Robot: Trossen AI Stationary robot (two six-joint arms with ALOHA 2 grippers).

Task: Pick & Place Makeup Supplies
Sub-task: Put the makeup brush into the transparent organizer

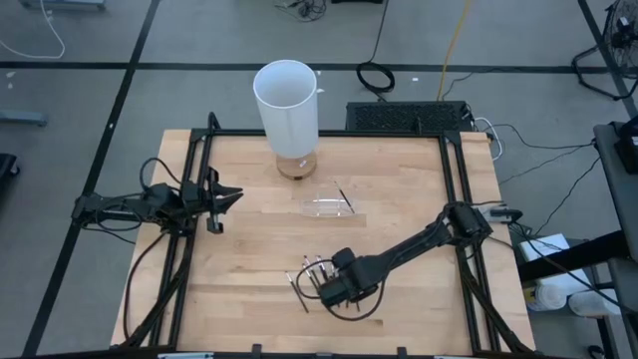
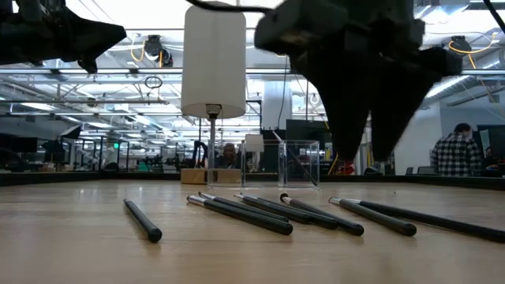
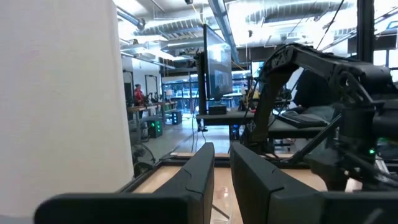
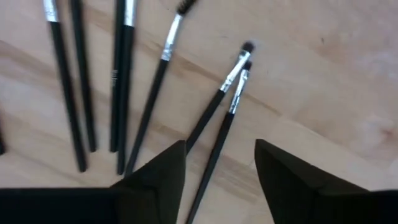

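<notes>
Makeup brushes (image 4: 146,106) lie loose on the bench (image 1: 249,269), right claw (image 4: 221,165) poised just above them.

The thin dark brushes are fanned out near the front middle of the wooden bench; none is held. The right claw's fingers stand apart, with brush handles below them. A clear tray (image 1: 327,207) lies farther back, then a tall white cylinder (image 1: 287,105). The left claw (image 1: 221,199) waits at the left edge, narrowly parted and empty.
</notes>
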